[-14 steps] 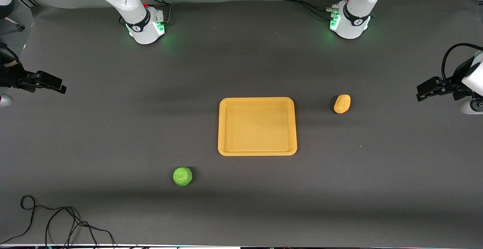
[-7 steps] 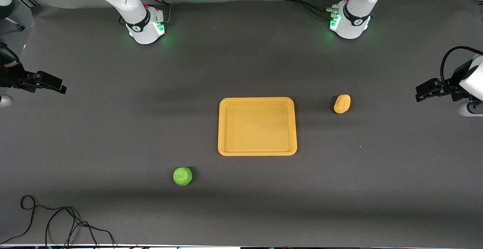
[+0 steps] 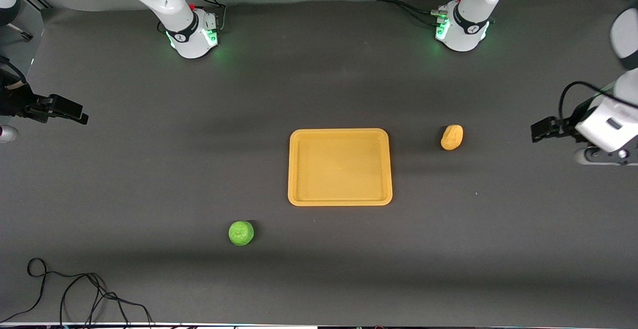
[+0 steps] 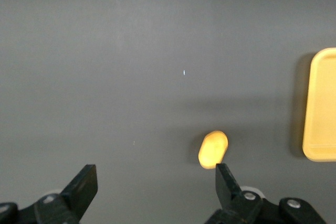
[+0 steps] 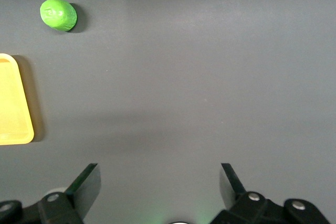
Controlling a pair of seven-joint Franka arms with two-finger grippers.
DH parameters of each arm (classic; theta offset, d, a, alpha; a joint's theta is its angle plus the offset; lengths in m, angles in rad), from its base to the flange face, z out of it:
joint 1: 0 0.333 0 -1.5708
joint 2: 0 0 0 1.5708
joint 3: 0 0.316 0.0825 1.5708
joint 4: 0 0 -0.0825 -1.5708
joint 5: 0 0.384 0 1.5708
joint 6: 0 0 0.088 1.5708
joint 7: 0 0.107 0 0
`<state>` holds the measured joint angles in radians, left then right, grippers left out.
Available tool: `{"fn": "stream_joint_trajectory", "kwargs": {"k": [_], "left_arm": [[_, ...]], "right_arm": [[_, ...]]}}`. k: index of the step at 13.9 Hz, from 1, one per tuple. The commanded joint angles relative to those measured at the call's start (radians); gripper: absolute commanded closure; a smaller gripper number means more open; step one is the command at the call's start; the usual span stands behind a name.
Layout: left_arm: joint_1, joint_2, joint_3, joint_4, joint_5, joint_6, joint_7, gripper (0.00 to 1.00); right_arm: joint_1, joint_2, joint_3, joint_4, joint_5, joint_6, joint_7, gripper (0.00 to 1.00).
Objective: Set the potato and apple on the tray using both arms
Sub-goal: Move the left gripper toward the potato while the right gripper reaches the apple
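Note:
The yellow-orange tray (image 3: 340, 200) lies flat mid-table and holds nothing. The potato (image 3: 452, 137), a yellow-orange oval lump, lies on the mat beside the tray toward the left arm's end. The green apple (image 3: 241, 233) lies nearer the front camera than the tray, toward the right arm's end. My left gripper (image 3: 537, 132) is open and empty, up over the mat past the potato; in the left wrist view (image 4: 156, 178) the potato (image 4: 213, 149) sits just off one fingertip. My right gripper (image 3: 75, 114) is open and empty at the right arm's table end; its wrist view (image 5: 160, 178) shows the apple (image 5: 58, 14) and a tray corner (image 5: 13, 124).
A black cable (image 3: 75, 294) lies looped on the mat at the near corner toward the right arm's end. The two green-lit arm bases (image 3: 192, 37) stand along the edge farthest from the front camera. The tray's edge also shows in the left wrist view (image 4: 321, 103).
My left gripper has moved inward over the mat toward the potato and slightly lower in the front view. The right gripper, tray, potato and apple have not moved.

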<state>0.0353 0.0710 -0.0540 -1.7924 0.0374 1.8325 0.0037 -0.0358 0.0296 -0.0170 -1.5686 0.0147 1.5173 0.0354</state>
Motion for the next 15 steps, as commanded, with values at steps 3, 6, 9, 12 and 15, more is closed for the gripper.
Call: {"fn": "stream_joint_trajectory", "kwargs": {"k": [3, 6, 9, 12, 15], "left_arm": [[-0.018, -0.051, 0.002, -0.326, -0.01, 0.329, 0.019, 0.0], [-0.046, -0.008, 0.002, -0.372, -0.01, 0.384, 0.042, 0.0], [-0.06, 0.029, 0.0, -0.47, -0.011, 0.477, 0.044, 0.0], [-0.086, 0.114, 0.0, -0.495, -0.01, 0.524, 0.047, 0.0], [-0.118, 0.164, -0.003, -0.534, -0.01, 0.547, 0.051, 0.0]], "right_arm": [[0.053, -0.002, 0.005, -0.028, 0.047, 0.046, 0.017, 0.0], [0.125, 0.036, 0.006, -0.019, 0.067, 0.118, 0.047, 0.0], [0.249, 0.145, 0.006, 0.098, 0.065, 0.145, 0.164, 0.0], [0.324, 0.336, 0.006, 0.322, 0.056, 0.144, 0.244, 0.0], [0.347, 0.478, 0.005, 0.473, 0.053, 0.147, 0.245, 0.0]]}}
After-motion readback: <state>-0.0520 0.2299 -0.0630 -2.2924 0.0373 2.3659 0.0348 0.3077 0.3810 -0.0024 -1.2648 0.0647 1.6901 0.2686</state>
